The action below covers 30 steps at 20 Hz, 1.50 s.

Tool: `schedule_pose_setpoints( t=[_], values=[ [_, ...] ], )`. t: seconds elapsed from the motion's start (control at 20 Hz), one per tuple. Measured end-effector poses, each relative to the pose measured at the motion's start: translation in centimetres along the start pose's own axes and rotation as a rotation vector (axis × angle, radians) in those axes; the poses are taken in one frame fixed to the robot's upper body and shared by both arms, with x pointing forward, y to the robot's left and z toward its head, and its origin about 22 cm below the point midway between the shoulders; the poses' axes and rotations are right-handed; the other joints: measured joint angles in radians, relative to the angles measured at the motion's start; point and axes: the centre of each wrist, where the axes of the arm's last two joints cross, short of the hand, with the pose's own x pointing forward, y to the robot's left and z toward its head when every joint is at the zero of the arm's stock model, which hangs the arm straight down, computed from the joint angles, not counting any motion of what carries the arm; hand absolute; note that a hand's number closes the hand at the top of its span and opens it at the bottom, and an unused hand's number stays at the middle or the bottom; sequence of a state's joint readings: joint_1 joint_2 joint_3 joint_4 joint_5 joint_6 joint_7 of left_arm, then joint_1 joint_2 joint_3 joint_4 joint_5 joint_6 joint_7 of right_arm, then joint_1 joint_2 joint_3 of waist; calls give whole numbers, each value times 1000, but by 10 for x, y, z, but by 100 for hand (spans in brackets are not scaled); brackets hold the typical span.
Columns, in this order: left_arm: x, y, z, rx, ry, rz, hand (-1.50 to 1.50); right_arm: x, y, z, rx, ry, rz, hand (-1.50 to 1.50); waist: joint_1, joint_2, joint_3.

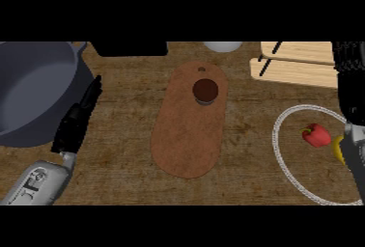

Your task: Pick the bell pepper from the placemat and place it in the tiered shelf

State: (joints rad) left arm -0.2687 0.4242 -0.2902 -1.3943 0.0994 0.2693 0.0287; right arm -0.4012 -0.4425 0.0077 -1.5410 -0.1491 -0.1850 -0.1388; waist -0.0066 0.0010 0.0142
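Head view: biggest thing I see is the wooden counter (128, 173), then a large grey pot (32, 91) top-left, cut by the frame edge. Center has a long brown oval board (187, 140) w/ a small dark round object (205, 90) sitting near its top end. Right side: a round placemat (285, 164) w/ a pale beaded rim, partly out of frame. The tiered shelf (296, 62), light wood w/ dark uprights, sits top-right, well apart from the mat's center. Left hand (77, 120) is black, fingers straight & pointing up-frame along the pot's rim, holding nothing; grey forearm comes in at lower-left. Right hand (351, 96) shows at the right edge, can't tell its fingers. Red bell pepper (315, 134) rests on the placemat, just beside the right arm.
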Motion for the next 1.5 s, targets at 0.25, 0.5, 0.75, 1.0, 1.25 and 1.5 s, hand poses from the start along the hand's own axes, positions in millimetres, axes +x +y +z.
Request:
schedule_pose_setpoints(
  t=[0.25, 0.5, 0.75, 1.0, 1.25, 1.5],
  values=[
    [-27, 6, 15, 36, 182, 111, 0, -6, -65, 4, 132, -86, 16, 150, 6, 6, -7],
    [-53, -3, 32, 42, 363, 248, 0, -24, -142, 24, 219, 40, 245, -150, 23, 28, -9],
    [-60, -4, 37, 12, 416, 316, 0, -46, -197, 48, 318, 87, 207, -150, 50, 28, -5],
    [-62, 3, 37, 0, 438, 337, 0, -39, -229, 53, 458, 117, 272, -150, 57, 21, -6],
    [-63, 4, 39, 3, 458, 346, 0, -23, -246, 49, 587, 154, 390, -150, 47, 12, -7],
    [-66, 9, 44, 19, 478, 343, 0, -17, -240, 42, 718, 164, 499, -150, 33, 5, -10]
  ],
)
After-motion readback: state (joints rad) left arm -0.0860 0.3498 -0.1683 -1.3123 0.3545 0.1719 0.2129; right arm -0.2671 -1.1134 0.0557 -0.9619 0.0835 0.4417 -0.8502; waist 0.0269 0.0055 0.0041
